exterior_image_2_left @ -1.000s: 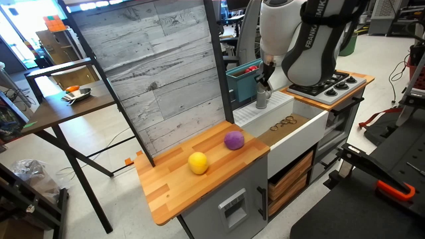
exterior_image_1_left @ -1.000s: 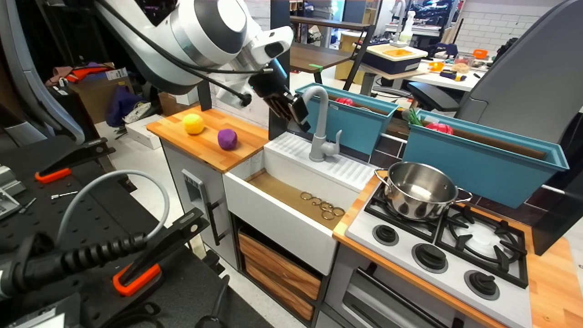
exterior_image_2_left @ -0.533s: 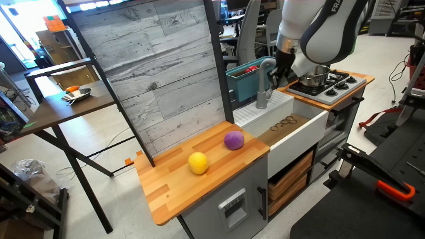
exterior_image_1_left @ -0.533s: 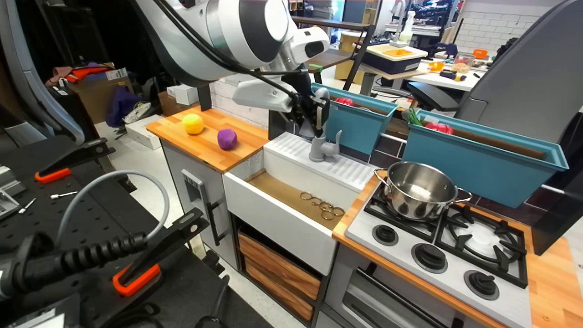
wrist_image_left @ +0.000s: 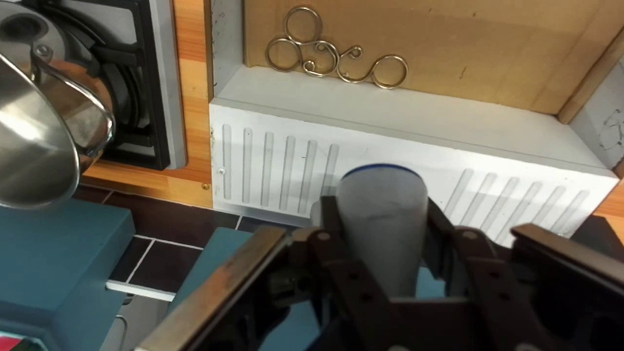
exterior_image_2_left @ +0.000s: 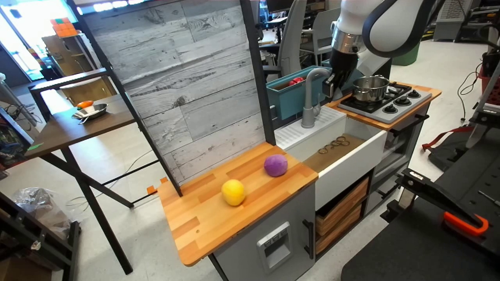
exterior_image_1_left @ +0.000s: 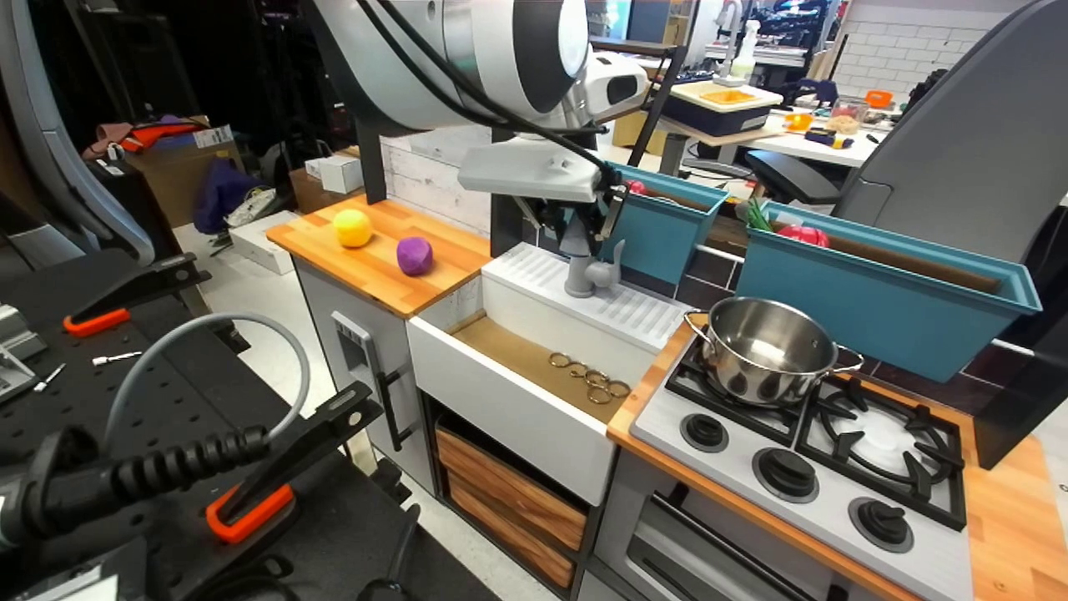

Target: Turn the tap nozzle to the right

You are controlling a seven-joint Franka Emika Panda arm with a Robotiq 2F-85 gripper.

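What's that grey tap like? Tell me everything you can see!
The grey tap looks like matte plastic. It has a wide round base, a straight, upright post, a spout that hooks over at the top and a lever sticking up at its side. It stands on a white ridged ledge. The robot's hand straddles the spout and is gripping it.

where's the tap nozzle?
In the wrist view, the tap nozzle is just right of centre, between the gripper fingers, hiding part of the sink ledge.
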